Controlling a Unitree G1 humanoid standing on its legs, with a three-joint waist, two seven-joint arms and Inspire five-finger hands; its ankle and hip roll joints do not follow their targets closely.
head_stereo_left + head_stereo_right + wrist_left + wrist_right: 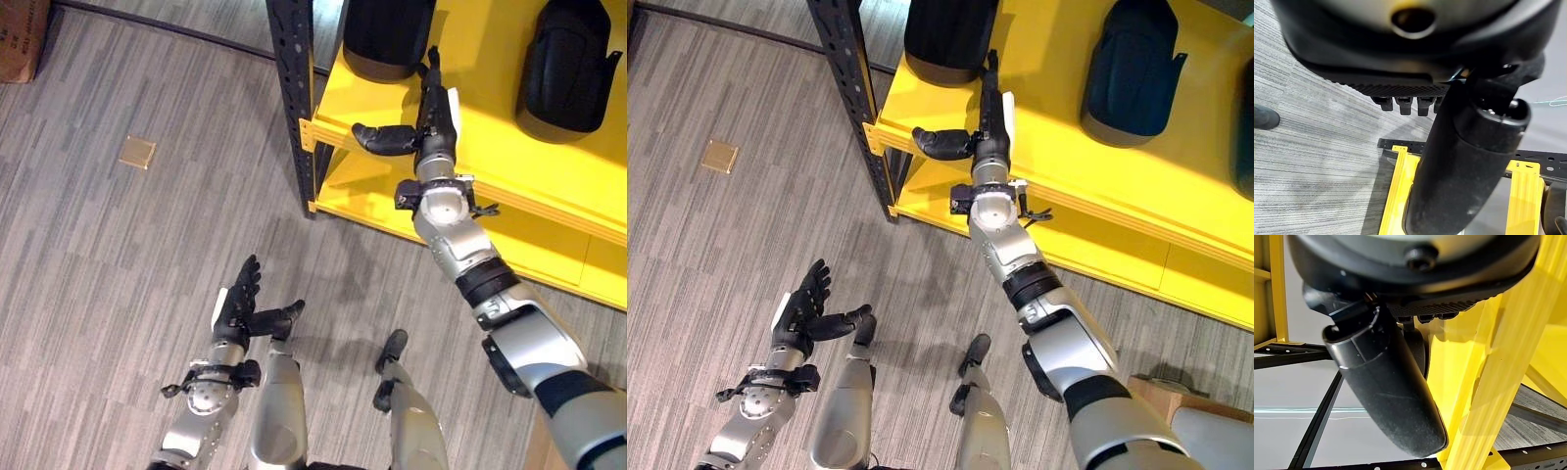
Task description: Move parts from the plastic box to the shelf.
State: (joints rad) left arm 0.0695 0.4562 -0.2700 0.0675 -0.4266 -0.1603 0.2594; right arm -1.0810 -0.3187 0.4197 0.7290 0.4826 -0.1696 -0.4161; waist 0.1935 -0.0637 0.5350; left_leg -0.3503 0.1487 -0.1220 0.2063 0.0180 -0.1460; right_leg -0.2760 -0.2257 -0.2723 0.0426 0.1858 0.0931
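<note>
My right hand (434, 116) reaches over the yellow metal shelf (509, 147), fingers straight, thumb apart, empty, just beside a black moulded part (384, 37). A second black part (566, 67) lies farther right. Left hand (238, 305) low over the grey carpet floor (118, 245), fingers relaxed, empty.

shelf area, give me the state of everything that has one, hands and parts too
right hand: open, fingers straight, over the front edge of the shelf, holding nothing
left hand: open, empty, low above the floor
yellow shelf: carries at least three parts, bare between them
left black part: resting on the shelf, beside the right hand
right black part: resting on the shelf, apart from the hand
</note>
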